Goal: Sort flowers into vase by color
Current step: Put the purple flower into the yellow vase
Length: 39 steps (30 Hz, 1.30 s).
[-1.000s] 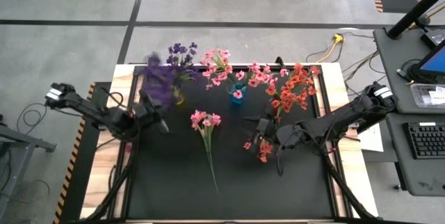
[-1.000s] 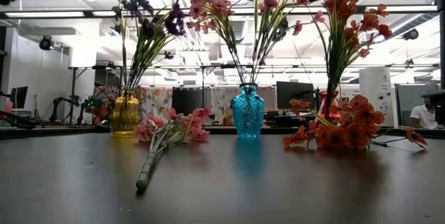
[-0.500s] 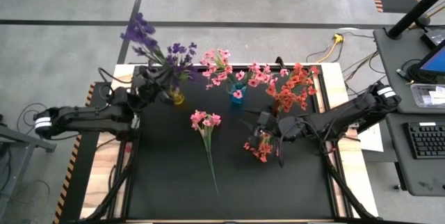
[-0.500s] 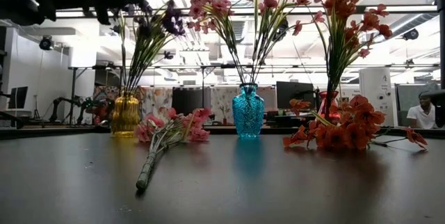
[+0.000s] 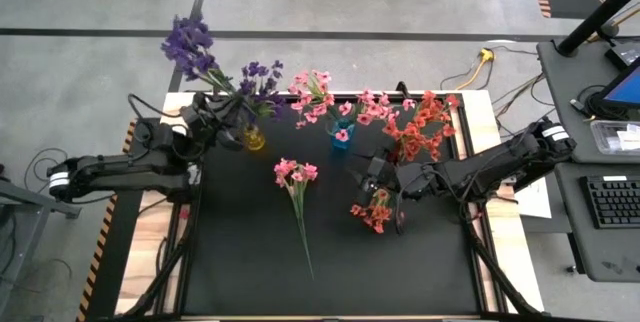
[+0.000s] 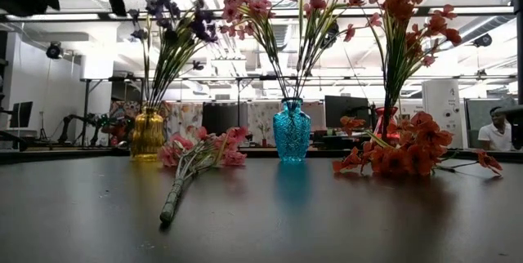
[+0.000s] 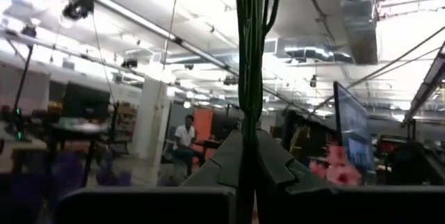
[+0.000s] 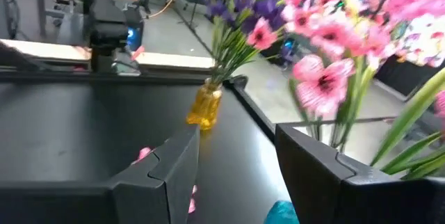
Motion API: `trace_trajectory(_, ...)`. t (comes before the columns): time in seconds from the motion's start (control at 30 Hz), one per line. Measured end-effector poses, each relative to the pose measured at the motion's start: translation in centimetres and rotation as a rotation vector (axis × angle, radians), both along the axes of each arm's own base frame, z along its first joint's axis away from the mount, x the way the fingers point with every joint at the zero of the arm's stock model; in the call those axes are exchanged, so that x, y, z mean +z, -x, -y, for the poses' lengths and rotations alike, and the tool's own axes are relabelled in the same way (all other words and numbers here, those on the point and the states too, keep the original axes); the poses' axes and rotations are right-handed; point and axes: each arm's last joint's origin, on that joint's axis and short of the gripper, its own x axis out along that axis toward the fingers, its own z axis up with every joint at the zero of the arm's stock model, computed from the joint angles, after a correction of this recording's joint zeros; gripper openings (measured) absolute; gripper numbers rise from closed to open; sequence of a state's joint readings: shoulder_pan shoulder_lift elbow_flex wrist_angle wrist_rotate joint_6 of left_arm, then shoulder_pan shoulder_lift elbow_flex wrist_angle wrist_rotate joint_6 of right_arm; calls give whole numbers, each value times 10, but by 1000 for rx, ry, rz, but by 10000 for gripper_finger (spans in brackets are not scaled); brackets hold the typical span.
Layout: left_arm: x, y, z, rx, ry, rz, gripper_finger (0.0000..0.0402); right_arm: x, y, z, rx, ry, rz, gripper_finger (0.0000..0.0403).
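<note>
The left gripper (image 5: 212, 122), near the counter's (image 5: 240, 262) far left corner, has its fingers clamped on the stem of a purple sprig (image 5: 188, 46) beside the yellow vase (image 5: 256, 140). To do this well, the stem end should be steered over the vase mouth, then lowered before release. The sprig's long axis runs diagonally, blossoms pointing out past the far left corner. The right gripper (image 5: 372, 175) hovers with fingers wide over the coral sprig (image 5: 372, 214) lying right of centre.
</note>
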<state>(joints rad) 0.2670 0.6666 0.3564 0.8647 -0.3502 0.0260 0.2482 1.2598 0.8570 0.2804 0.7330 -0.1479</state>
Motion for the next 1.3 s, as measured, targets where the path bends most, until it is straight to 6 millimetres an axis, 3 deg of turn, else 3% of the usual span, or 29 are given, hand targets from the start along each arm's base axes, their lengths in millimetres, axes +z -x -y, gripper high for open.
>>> trace_trajectory(0.13, 29, 5, 2, 14, -34, 8, 0, 4, -2, 7, -21, 8, 37, 183)
trace_trajectory(0.27, 65, 4, 3, -4, -41, -121, 0, 3, -3, 13, -46, -2, 28, 183)
trace_trajectory(0.4, 91, 12, -1, 196, -55, -243, 0, -1, -3, 18, -69, -32, 11, 183)
trace_trajectory(0.6, 81, 26, -8, 366, -31, -295, 0, -5, -3, 20, -79, -61, -5, 183)
trace_trajectory(0.77, 73, 48, -10, 465, -19, -221, 0, -5, -3, 19, -75, -66, -8, 183)
trace_trajectory(1.03, 91, 76, 2, 467, -44, -146, 0, -6, -3, 19, -78, -78, -3, 183)
trace_trajectory(1.17, 90, 75, 1, 450, -7, -217, 0, -6, -3, 19, -79, -84, 0, 183)
trace_trajectory(1.3, 71, 59, -7, 444, 21, -265, 0, -6, -3, 20, -80, -86, -2, 183)
